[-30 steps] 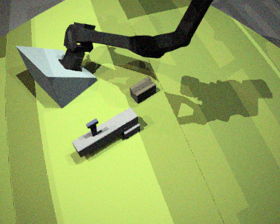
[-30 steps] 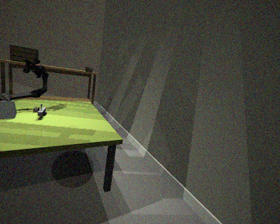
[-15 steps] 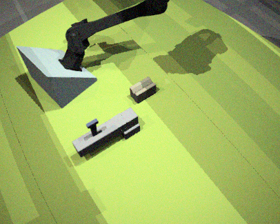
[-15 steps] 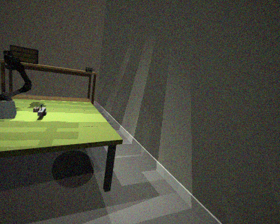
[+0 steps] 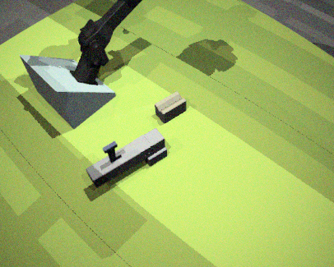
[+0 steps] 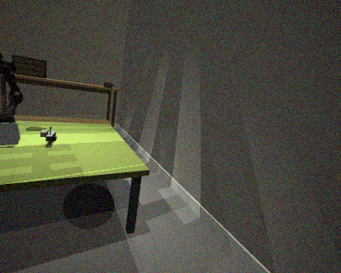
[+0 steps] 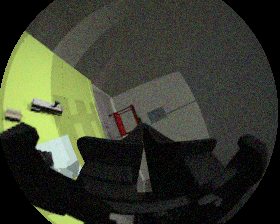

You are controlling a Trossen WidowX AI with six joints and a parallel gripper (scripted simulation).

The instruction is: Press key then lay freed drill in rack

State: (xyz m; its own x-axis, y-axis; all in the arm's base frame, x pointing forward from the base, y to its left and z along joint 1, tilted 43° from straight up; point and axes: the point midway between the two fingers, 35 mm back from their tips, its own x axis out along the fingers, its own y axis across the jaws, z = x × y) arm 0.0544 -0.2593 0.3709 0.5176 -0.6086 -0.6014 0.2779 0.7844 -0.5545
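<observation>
A long grey block (image 5: 138, 145) (image 6: 51, 136) (image 7: 40, 106) lies on the table, with a low ledge at its right end in the top view. A dark T-shaped key (image 5: 110, 146) stands upright in its top slot. I cannot make out the drill. A small beige and dark block, seemingly the rack (image 5: 170, 103) (image 7: 13, 115), lies beside the long block, apart from it, with a line along its top and nothing visible on it. My gripper (image 7: 142, 125) is shut and empty, raised high and away from both blocks; the top view cuts it off.
My arm's base stands on a pale wedge-shaped mount (image 5: 87, 106) (image 7: 62, 152) on the green table (image 5: 243, 211) (image 6: 110, 157). A wooden frame (image 6: 68, 83) stands behind the table. A red frame (image 7: 119, 124) shows beyond the table in the wrist view.
</observation>
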